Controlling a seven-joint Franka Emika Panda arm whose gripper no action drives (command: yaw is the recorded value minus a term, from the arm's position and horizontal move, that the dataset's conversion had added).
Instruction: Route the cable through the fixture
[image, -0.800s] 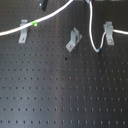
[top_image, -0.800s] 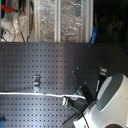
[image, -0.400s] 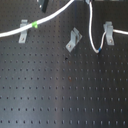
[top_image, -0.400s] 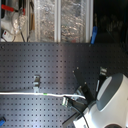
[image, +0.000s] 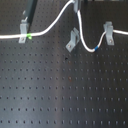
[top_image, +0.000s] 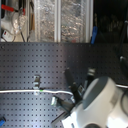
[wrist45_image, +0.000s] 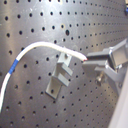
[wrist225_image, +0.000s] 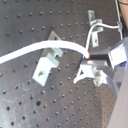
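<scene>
In the first exterior view, a black table (image: 60, 95) full of small holes fills the picture, and 3 grey metal clips stand on it in a row. Going from the first exterior view's left, the white cable (image: 52, 27) comes in from the edge and passes the left clip (image: 23, 31), with a green band (image: 31, 35) on the cord just beside that clip. The cord then rises toward the top of the picture, above the middle clip (image: 72, 41). From there it drops in a loop between the middle clip and the right clip (image: 107, 33), with a blue band (image: 94, 49) low on the loop, and it climbs through the right clip and runs off the first exterior view's right. In the second wrist view, the claw (wrist225_image: 95, 65) is closed on the white cord, pinching it just beside a clip. In the second exterior view, the big white arm (top_image: 97, 107) hides much of the table, and the cord lies flat out to the second exterior view's left.
</scene>
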